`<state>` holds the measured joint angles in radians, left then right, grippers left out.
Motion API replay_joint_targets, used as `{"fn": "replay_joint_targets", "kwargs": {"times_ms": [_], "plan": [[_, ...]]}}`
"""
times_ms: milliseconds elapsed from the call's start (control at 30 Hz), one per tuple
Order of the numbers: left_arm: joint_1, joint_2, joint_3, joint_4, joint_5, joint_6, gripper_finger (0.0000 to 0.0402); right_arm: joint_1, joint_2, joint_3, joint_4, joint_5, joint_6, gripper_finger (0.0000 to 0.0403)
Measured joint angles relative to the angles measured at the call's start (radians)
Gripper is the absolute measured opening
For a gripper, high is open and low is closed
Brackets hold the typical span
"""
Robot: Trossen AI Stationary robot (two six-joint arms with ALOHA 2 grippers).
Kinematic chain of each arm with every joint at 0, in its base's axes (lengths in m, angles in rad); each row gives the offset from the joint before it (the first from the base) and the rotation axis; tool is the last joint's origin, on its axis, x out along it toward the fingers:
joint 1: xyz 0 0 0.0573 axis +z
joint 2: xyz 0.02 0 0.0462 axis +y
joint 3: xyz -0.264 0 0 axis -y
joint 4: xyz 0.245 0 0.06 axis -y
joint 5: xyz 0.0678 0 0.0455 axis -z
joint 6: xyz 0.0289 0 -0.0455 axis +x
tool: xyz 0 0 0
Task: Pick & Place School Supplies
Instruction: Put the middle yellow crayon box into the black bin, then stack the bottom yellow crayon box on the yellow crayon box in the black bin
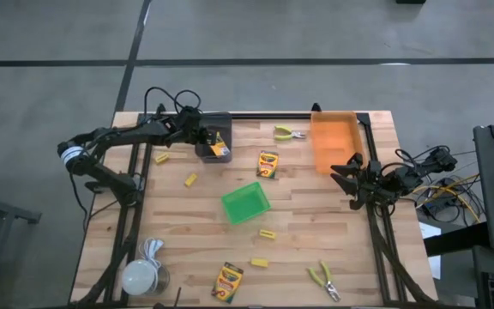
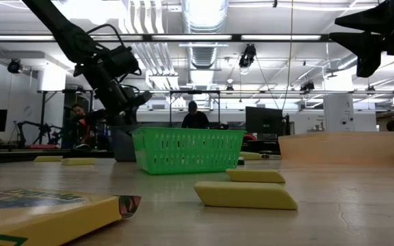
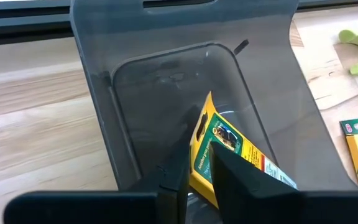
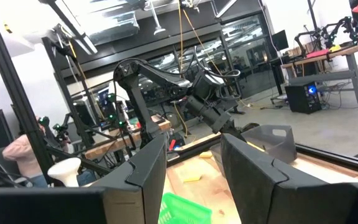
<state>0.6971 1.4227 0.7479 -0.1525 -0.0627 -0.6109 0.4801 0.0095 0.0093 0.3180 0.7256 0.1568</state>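
My left gripper (image 1: 208,142) reaches into the grey bin (image 1: 216,127) at the table's far left. A yellow-and-green crayon box (image 3: 229,146) sits between its fingers, inside the bin. My right gripper (image 1: 343,174) waits, raised, at the table's right edge beside the orange bin; its fingers stand open with nothing between them (image 4: 193,168). Two more crayon boxes (image 1: 268,164) (image 1: 227,281) lie flat on the table. There are also two yellow-handled pliers (image 1: 289,132) (image 1: 324,280) and several small yellow blocks, such as the one at mid-left (image 1: 190,179). My left gripper has the crayon box's yellow narrow side (image 3: 199,155) between its two fingers, near the box's lower end. The fingers slant down into the bin from the table's left. The box stands tilted with one corner (image 3: 209,98) up. The fingers hide whether its lower end rests on the bin floor.
A green basket (image 1: 246,203) stands mid-table and an orange bin (image 1: 334,142) at the far right. A white round object (image 1: 141,276) sits at the near left corner. Bare wood lies between the scattered items.
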Motion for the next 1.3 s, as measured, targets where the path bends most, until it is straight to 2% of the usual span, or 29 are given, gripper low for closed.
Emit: {"fn": "replay_joint_targets", "kwargs": {"times_ms": [233, 700, 1033, 1300], "plan": [[0.0, -0.002, 0.0, 0.015, 0.003, 0.0, 0.0073, 0.0, 0.0, 0.0, 0.0, 0.0, 0.0, 0.0148], [0.002, -0.016, 0.024, 0.029, 0.035, 0.012, 0.0125, 0.0, 0.0, 0.0, 0.0, 0.0, 0.0, 0.0148], [-0.003, -0.162, 0.146, 0.006, 0.053, 0.192, 0.0167, 0.0, 0.0, 0.0, 0.0, 0.0, 0.0, 0.0148], [-0.021, -0.315, 0.149, -0.042, 0.134, 0.25, 0.019, 0.0, 0.0, 0.0, 0.0, 0.0, 0.0, 0.0148]]}}
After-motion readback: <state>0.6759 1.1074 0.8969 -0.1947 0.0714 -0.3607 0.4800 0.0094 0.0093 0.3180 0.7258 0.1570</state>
